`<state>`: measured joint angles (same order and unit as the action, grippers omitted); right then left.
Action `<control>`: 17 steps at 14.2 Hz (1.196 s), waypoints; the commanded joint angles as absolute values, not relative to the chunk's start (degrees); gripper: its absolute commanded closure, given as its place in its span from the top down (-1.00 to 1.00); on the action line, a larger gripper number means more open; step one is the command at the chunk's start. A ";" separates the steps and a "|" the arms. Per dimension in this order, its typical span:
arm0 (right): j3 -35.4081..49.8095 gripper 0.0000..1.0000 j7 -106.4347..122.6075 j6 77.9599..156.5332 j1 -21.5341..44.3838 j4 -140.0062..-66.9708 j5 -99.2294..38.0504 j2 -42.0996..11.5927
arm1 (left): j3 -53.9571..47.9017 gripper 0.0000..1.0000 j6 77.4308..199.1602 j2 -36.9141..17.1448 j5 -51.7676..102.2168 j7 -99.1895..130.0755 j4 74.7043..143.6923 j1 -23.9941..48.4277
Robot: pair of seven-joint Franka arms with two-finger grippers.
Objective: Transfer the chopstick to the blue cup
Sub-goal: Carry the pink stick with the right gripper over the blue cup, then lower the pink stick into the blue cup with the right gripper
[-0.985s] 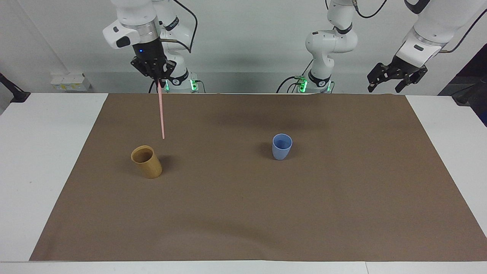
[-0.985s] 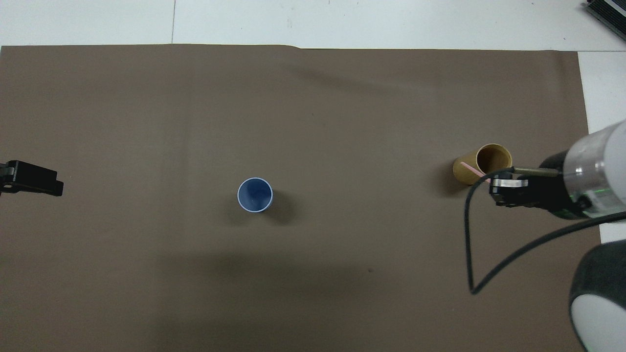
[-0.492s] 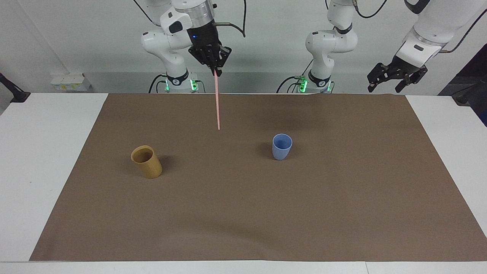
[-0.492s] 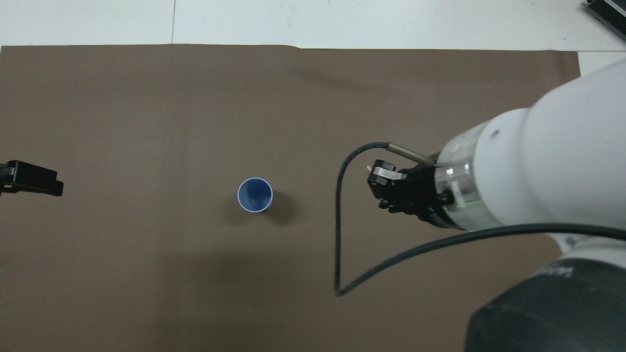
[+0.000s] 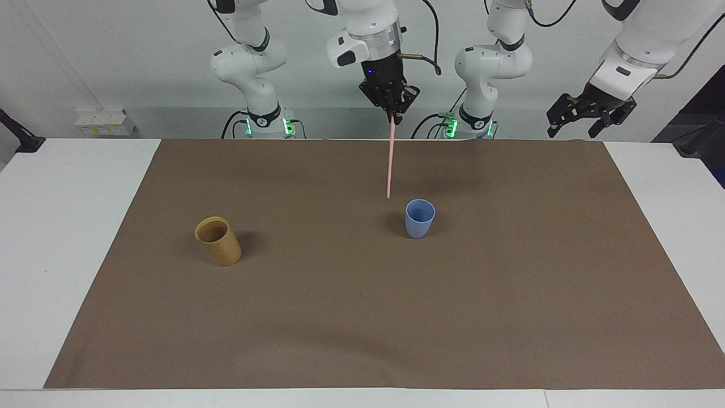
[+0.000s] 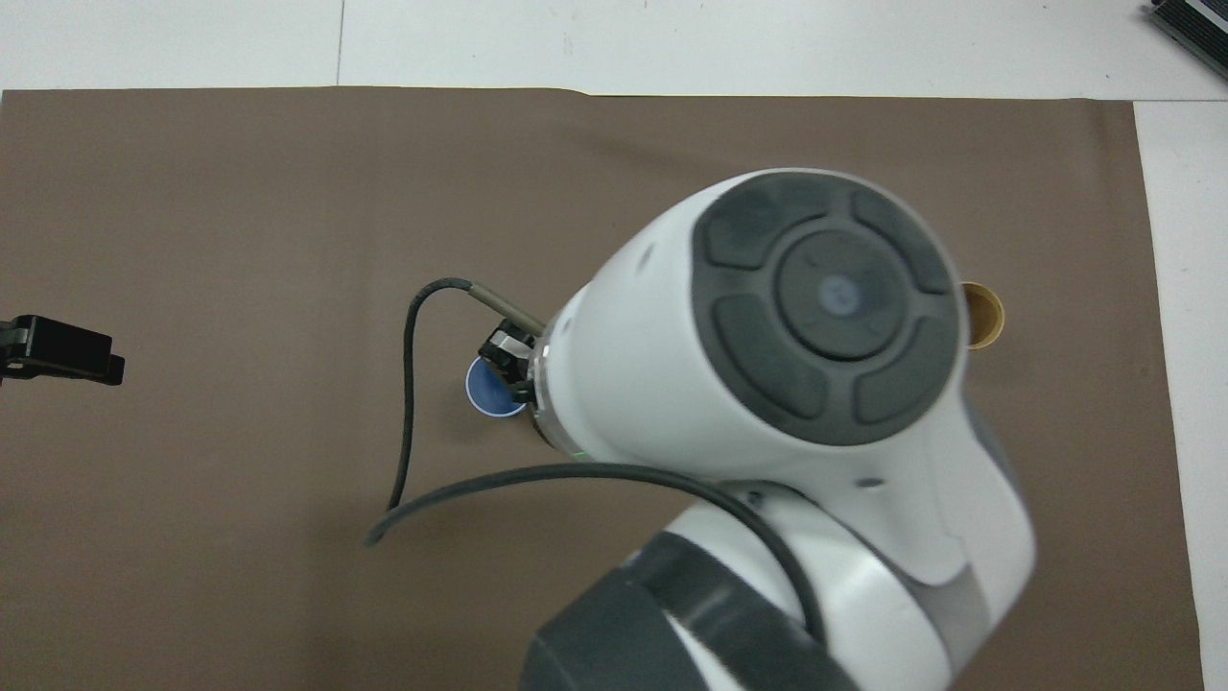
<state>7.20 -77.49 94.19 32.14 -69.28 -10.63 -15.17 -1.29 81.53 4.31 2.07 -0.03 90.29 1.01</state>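
Aloft, right end effector [image 5: 395, 117] grips chopstick [image 5: 389, 165]; blue cup [image 5: 419, 219], tan cup [image 5: 218, 241] seemingly empty.

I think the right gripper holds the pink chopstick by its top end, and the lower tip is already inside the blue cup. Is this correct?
Not quite. The right gripper does hold the chopstick by its top end, but the lower tip is not yet inside the blue cup: the facing view shows it above the mat, short of the rim.
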 commanded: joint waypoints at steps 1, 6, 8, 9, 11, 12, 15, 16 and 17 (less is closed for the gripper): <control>7.21 -1.00 -83.04 96.67 34.36 -65.65 -11.51 -19.41 | -1.67 1.00 81.30 4.66 1.85 -0.26 90.09 0.35; 7.21 -1.00 -84.99 97.38 36.12 -66.18 -11.07 -20.83 | -1.67 1.00 81.30 4.66 1.85 -0.26 90.09 0.35; 7.38 -1.00 -84.99 97.56 36.12 -66.88 -10.99 -20.74 | -1.58 1.00 81.30 4.66 1.85 -0.26 89.91 0.35; 7.47 -1.00 -84.90 97.91 36.12 -66.88 -11.42 -20.83 | -1.58 1.00 81.30 4.66 1.85 -0.26 90.09 0.35; 7.47 -1.00 -84.99 100.62 36.12 -68.11 -11.69 -21.00 | -1.58 1.00 81.30 4.66 1.85 -0.26 90.09 0.35; 7.47 -1.00 -84.99 100.98 36.30 -68.99 -11.60 -21.44 | -1.58 1.00 81.21 4.66 1.85 -0.26 90.09 0.35; 7.47 -1.00 -84.99 103.44 37.53 -71.18 -11.25 -21.71 | -1.67 1.00 81.30 4.66 1.85 -0.26 90.09 0.35; 7.47 -1.00 -84.90 103.88 37.44 -72.24 -11.60 -21.27 | -1.58 1.00 81.30 4.66 1.85 -0.26 90.09 0.35; 7.47 -1.00 -84.90 103.89 37.44 -73.12 -11.95 -21.01 | -1.67 1.00 81.30 4.66 1.85 -0.26 90.09 0.35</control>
